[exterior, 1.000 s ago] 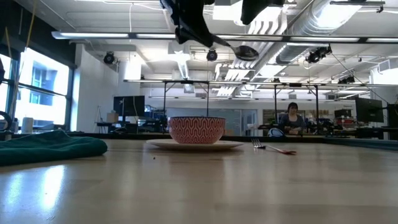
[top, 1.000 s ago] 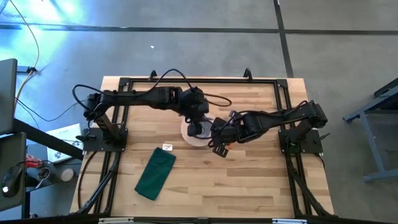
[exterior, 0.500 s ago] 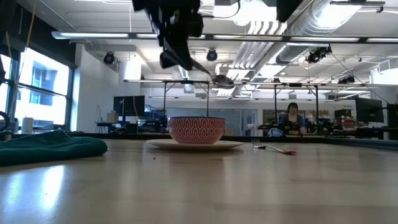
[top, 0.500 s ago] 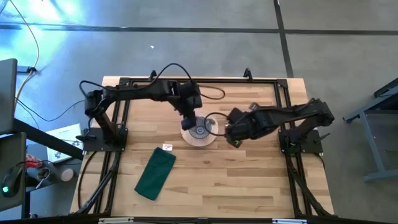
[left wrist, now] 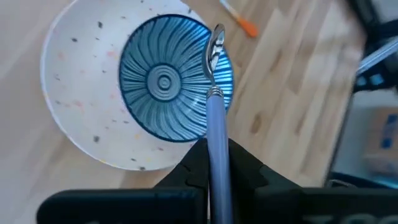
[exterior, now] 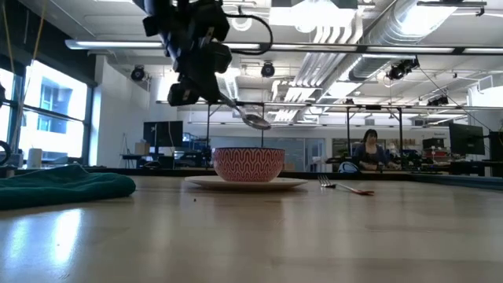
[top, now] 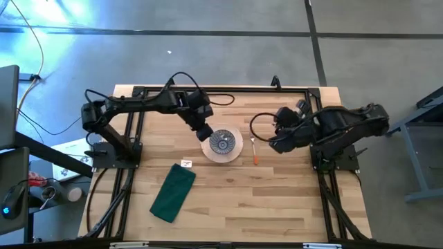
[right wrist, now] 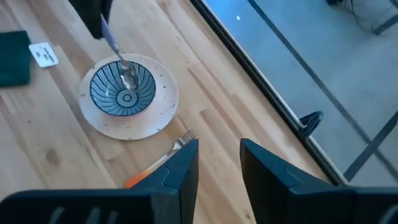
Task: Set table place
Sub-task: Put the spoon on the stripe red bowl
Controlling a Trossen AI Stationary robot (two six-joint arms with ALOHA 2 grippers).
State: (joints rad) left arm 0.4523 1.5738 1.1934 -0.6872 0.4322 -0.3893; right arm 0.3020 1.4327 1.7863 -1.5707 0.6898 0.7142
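Left claw (exterior: 192, 82) clamped on the spoon (left wrist: 214, 118), handle running straight out, head hanging just above the bowl (left wrist: 168, 78) on its plate (top: 234, 152). Right claw (right wrist: 219, 163) apart, well clear.

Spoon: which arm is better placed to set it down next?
Left. The left gripper already grips the spoon by its lilac handle, above the bowl on the plate. The right gripper is open, empty and drawn back beyond the fork.
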